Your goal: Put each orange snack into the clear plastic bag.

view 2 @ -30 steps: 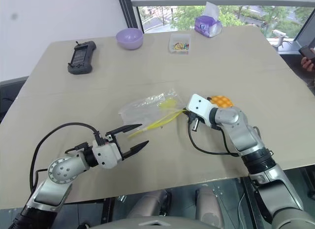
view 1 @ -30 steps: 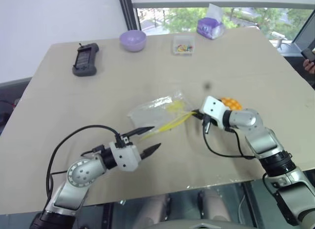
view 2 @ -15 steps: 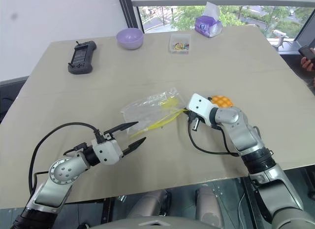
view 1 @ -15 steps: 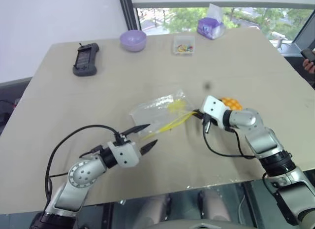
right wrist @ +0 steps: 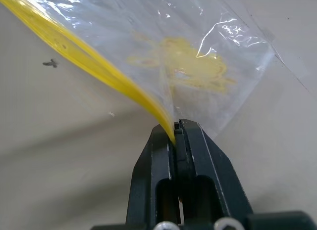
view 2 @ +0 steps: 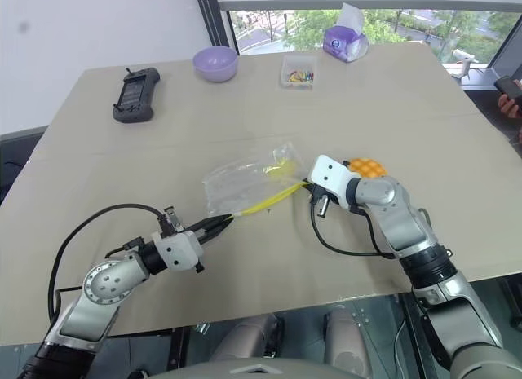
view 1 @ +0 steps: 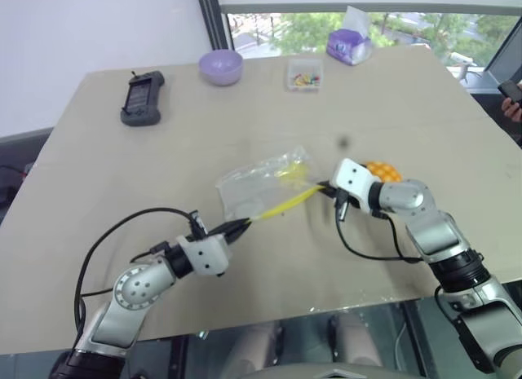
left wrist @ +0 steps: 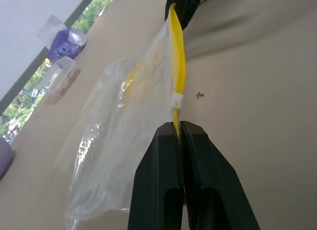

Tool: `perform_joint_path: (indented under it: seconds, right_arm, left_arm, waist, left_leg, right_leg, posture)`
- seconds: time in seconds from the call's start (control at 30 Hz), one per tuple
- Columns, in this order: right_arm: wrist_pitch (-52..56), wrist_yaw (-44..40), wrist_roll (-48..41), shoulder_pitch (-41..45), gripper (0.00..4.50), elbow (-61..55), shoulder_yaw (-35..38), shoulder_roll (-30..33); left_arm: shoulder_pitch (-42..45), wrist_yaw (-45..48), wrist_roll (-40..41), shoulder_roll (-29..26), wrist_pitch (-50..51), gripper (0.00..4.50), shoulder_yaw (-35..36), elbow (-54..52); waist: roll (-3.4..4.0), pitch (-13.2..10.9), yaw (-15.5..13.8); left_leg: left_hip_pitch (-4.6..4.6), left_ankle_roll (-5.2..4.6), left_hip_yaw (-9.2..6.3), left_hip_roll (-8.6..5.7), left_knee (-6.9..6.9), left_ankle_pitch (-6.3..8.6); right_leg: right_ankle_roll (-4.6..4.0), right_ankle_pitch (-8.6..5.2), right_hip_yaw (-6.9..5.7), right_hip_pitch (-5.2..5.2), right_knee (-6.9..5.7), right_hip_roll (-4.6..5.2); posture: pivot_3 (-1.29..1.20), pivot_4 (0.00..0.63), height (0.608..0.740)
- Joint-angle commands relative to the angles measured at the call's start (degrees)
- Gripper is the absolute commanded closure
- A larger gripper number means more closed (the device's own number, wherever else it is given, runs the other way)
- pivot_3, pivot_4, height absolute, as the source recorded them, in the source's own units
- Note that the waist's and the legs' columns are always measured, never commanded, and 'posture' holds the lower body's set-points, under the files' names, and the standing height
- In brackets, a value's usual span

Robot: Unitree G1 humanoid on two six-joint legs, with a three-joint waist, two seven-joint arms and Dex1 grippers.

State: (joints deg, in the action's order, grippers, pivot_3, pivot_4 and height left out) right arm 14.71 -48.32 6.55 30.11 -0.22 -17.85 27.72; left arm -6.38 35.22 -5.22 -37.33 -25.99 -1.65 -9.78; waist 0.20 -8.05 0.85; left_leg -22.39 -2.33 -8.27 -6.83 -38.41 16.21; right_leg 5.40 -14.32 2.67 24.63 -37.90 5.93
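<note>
The clear plastic bag (view 1: 257, 183) lies mid-table, its yellow zip strip (view 1: 281, 205) stretched between my two grippers. At the strip's near end my left gripper (view 1: 242, 224) is shut on it; in the left wrist view the fingers (left wrist: 163, 141) pinch the strip just below a white slider (left wrist: 175, 101). My right gripper (view 1: 324, 186) is shut on the strip's far end, seen clamped in the right wrist view (right wrist: 176, 125) with the bag (right wrist: 198, 57) spreading beyond it. The orange snack (view 1: 382, 169) sits on the table just behind the right gripper's wrist, partly hidden by it.
Along the table's far side are a black handheld device (view 1: 142, 97), a purple bowl (view 1: 220, 67), a small clear box of coloured bits (view 1: 304, 74) and a purple tissue pack (view 1: 349, 43). A person's hand with a phone (view 1: 512, 98) shows at the right edge.
My left gripper went from wide open beside the strip to shut on its near end. The right gripper stayed shut on the far end, unmoved.
</note>
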Motion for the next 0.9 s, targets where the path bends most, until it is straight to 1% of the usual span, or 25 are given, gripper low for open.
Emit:
perform_joint_path:
  seconds: [0.03, 0.1, 0.13, 0.23, 0.3, 0.37, 0.47, 0.5, 0.57, 0.63, 0.73, 0.8, 0.9]
  right_arm:
    - [0.4, -0.7, -2.0, 0.3, 4.03, -4.3, 1.5, 0.1]
    - [-0.5, -0.4, -2.1, 0.2, 3.45, -4.9, 2.0, 0.5]
    - [-0.4, -2.2, -3.0, -0.2, 3.06, -6.3, 2.6, 2.3]
    - [-1.3, -9.8, -7.2, -2.8, 3.06, -10.8, 4.5, 9.3]
    - [-1.1, -12.9, -10.9, -4.1, 3.06, -13.8, 6.5, 12.5]
    - [2.2, -11.5, -14.5, -3.8, 3.06, -16.2, 8.7, 11.2]
    - [11.6, -5.5, -22.3, -2.2, 3.06, -20.5, 11.2, 3.6]
    - [13.2, -3.6, -22.6, -2.3, 3.06, -21.2, 10.8, 1.5]
    - [12.2, -1.6, -19.6, -3.1, 3.59, -20.9, 8.0, -0.3]
    - [10.2, 0.3, -16.5, -3.3, 4.43, -19.2, 5.0, -1.7]
    - [4.8, 2.1, -11.1, -2.0, 4.47, -14.5, 1.0, -2.6]
    - [4.0, 3.5, -9.9, -1.3, 4.47, -11.7, 0.5, -3.8]
    - [1.5, 4.2, -7.6, -0.7, 4.47, -8.2, -0.4, -3.7]
  left_arm:
    - [1.4, -0.7, 2.2, 0.5, 0.5, 4.5, 1.7, -1.1]
    - [1.9, -0.6, 3.1, 0.8, 1.5, 4.5, 1.5, -1.6]
    - [1.9, -0.5, 3.4, 0.9, 1.9, 4.5, 1.4, -1.9]
    - [2.5, -0.5, 4.8, 1.7, 4.8, 4.5, 1.5, -2.9]
    - [3.4, -0.2, 4.9, 1.9, 5.0, 4.5, 1.4, -2.9]
    - [4.2, -0.1, 4.8, 2.1, 5.4, 4.5, 1.2, -2.6]
    - [5.7, -0.2, 5.4, 3.0, 7.3, 4.5, 0.9, -2.4]
    - [6.2, -0.1, 5.5, 3.3, 7.6, 4.5, 0.8, -2.3]
    - [7.0, 0.1, 5.3, 3.8, 7.7, 4.5, 0.4, -2.3]
    - [7.4, 0.1, 5.2, 4.2, 8.1, 4.5, 0.0, -2.5]
    - [7.6, 0.1, 5.1, 4.6, 8.6, 4.5, -0.3, -2.8]
    - [7.7, 0.1, 5.2, 4.7, 8.7, 4.5, -0.3, -2.8]
    - [7.7, 0.0, 5.1, 4.8, 8.8, 4.5, -0.4, -2.9]
  waist:
    - [0.0, 0.0, 0.0]
    - [0.0, 0.0, 0.0]
    - [0.0, 0.0, 0.0]
    - [-0.02, 0.0, -0.3]
    - [-0.03, 0.0, -0.4]
    - [-0.04, 0.0, 0.0]
    - [-0.05, 0.0, 0.5]
    - [-0.04, 0.0, 0.7]
    - [-0.06, 0.0, 0.5]
    - [-0.07, 0.0, 0.0]
    - [-0.12, 0.0, -0.2]
    - [-0.12, 0.0, -0.1]
    - [-0.12, 0.0, -0.1]
  left_leg:
    - [0.0, 0.0, 0.0, 0.0, 0.0, 0.0]
    - [0.0, 0.0, -0.01, 0.0, 0.0, 0.0]
    - [0.0, 0.0, -0.02, 0.0, 0.0, 0.0]
    - [-0.07, -0.01, -0.05, -0.03, -0.01, 0.0]
    - [-0.08, -0.02, -0.1, -0.04, -0.02, 0.01]
    - [-0.1, -0.01, -0.11, -0.02, -0.01, 0.01]
    - [0.04, 0.01, 0.0, 0.12, 0.01, 0.01]
    - [0.08, 0.02, 0.02, 0.18, 0.02, 0.01]
    - [0.12, 0.05, 0.0, 0.18, 0.04, -0.01]
    - [0.11, 0.03, 0.0, 0.03, 0.01, -0.01]
    - [0.11, 0.03, 0.01, -0.01, -0.01, -0.01]
    - [0.1, 0.03, -0.03, -0.01, -0.01, -0.01]
    - [0.11, 0.05, -0.04, 0.02, 0.0, -0.02]
  right_leg:
    - [0.0, 0.0, 0.0, 0.0, 0.0, 0.0]
    - [0.0, 0.0, -0.01, 0.0, 0.0, 0.0]
    - [0.0, 0.0, -0.02, 0.0, 0.0, 0.0]
    - [0.0, 0.0, -0.05, 0.0, 0.06, 0.04]
    - [0.0, 0.0, -0.12, -0.01, 0.14, 0.05]
    - [0.0, 0.0, -0.12, -0.03, 0.14, 0.05]
    - [0.0, 0.0, 0.03, -0.03, 0.0, 0.06]
    - [-0.04, 0.02, 0.06, -0.04, -0.01, 0.05]
    - [-0.04, 0.02, 0.03, -0.06, -0.06, 0.03]
    - [-0.04, 0.02, 0.01, -0.05, 0.0, -0.01]
    - [-0.04, 0.03, 0.0, -0.07, 0.03, 0.02]
    - [-0.04, 0.03, -0.04, -0.06, 0.01, 0.01]
    - [-0.04, 0.02, -0.03, -0.05, -0.01, -0.02]
  posture:
    - [0.0, 0.15, 0.736]
    - [0.0, 0.15, 0.736]
    - [0.0, 0.15, 0.736]
    - [0.0, 0.15, 0.736]
    - [0.0, 0.15, 0.736]
    - [0.0, 0.15, 0.736]
    - [0.0, 0.15, 0.736]
    - [0.0, 0.15, 0.736]
    - [0.0, 0.15, 0.736]
    - [0.0, 0.15, 0.736]
    - [0.0, 0.15, 0.736]
    - [0.0, 0.15, 0.736]
    - [0.0, 0.15, 0.736]
